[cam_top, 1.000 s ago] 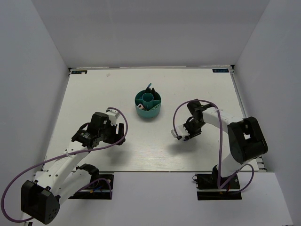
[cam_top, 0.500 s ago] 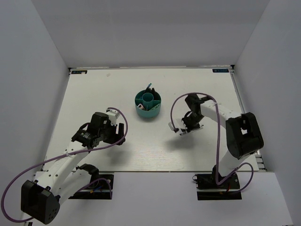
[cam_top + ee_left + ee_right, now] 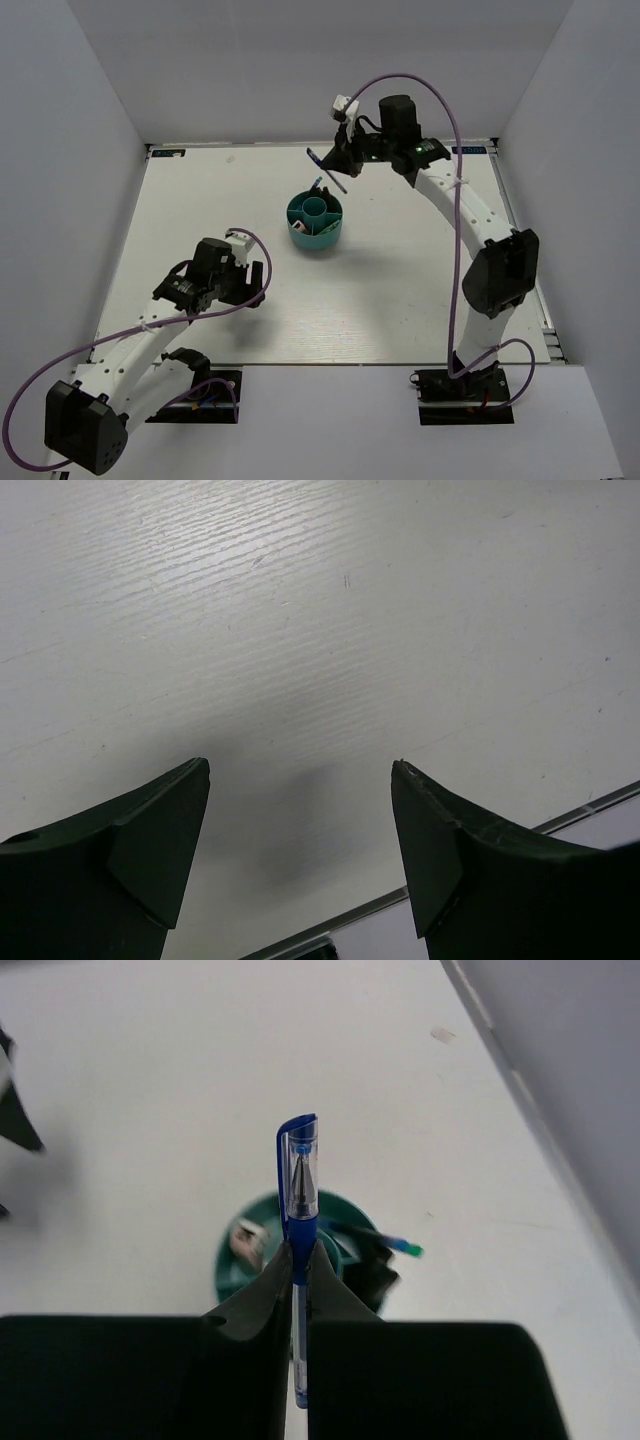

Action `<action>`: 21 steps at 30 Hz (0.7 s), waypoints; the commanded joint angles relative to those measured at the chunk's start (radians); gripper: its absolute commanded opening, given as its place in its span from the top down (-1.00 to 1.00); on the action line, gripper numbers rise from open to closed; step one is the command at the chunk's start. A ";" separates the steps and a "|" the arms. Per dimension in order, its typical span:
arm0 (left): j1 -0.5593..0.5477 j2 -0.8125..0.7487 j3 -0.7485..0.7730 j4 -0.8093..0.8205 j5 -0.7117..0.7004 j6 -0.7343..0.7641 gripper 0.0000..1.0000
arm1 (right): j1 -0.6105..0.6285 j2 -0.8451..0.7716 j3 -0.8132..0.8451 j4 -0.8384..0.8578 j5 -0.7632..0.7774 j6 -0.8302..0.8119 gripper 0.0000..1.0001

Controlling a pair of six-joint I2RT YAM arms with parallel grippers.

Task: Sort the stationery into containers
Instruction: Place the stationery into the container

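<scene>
The round teal organiser stands mid-table; it also shows in the right wrist view. My right gripper hangs high above its far side, shut on a thin blue pen. In the right wrist view the pen sticks out beyond the gripper, over the organiser. A second blue pen leans out of the organiser's far compartment, and a small pale piece lies in another. My left gripper is open and empty low over bare table.
White walls enclose the table on three sides. The table's near edge strip runs just beyond my left fingers. Purple cables loop off both arms.
My right arm has swung from low on the table right of the organiser up and back to above its far side, carrying the blue pen. The left arm has not moved.
</scene>
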 commanded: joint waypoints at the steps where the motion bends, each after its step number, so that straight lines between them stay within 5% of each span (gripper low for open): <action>1: 0.008 0.004 0.015 -0.004 -0.019 0.010 -0.67 | -0.006 0.088 -0.002 0.284 -0.169 0.436 1.00; 9: 0.008 0.037 0.018 -0.014 -0.038 0.017 -0.67 | -0.016 0.240 -0.093 0.984 -0.379 0.846 1.00; 21: 0.030 0.047 0.021 -0.008 -0.027 0.020 -0.67 | -0.048 0.325 -0.171 1.090 -0.464 0.814 1.00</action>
